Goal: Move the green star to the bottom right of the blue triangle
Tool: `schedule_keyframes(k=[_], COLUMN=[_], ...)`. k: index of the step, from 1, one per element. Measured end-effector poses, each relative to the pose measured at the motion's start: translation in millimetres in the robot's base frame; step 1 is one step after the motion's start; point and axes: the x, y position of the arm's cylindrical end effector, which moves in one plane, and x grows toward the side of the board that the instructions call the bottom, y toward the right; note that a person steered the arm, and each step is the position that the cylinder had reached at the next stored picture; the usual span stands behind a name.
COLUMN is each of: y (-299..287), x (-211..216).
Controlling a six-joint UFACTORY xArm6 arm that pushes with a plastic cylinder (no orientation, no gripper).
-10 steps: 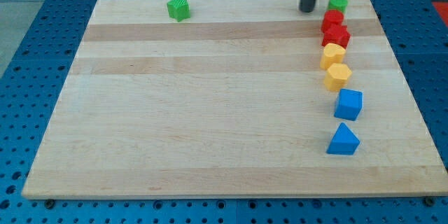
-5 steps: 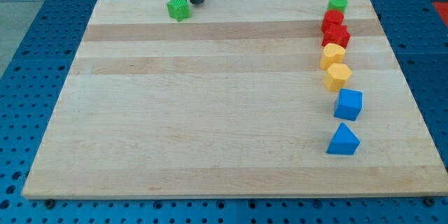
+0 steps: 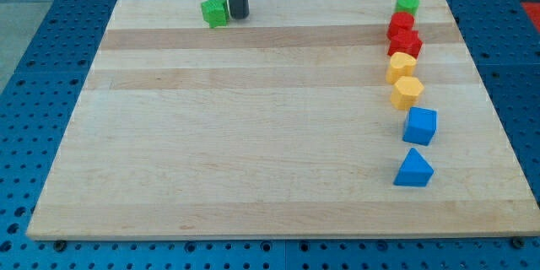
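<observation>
Camera view, one wooden board (image 3: 253, 135) on a blue pegboard table (image 3: 34, 51).

Green star (image 3: 215, 12): near the board's top edge, left of centre, well apart from all other blocks.

Rod: dark, upright, no jaws to open or close; my tip (image 3: 240, 17) sits just beside the green star on its right, possibly touching, though the contact cannot be made out.

Column down the view's right, top to bottom: green round block (image 3: 407, 3); red block (image 3: 401, 24); second red block (image 3: 405, 43), touching the first; yellow block (image 3: 401, 67); second yellow block (image 3: 407, 91); blue cube (image 3: 420, 126); blue triangle (image 3: 413, 169), lowest, slightly apart from the cube.
</observation>
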Motion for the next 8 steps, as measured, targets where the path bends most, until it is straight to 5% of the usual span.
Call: schedule_keyframes(k=[1,3,4,6,7,8], y=[-62,-65,-95,-107,-13,31], x=[-15,115,114,9,52,162])
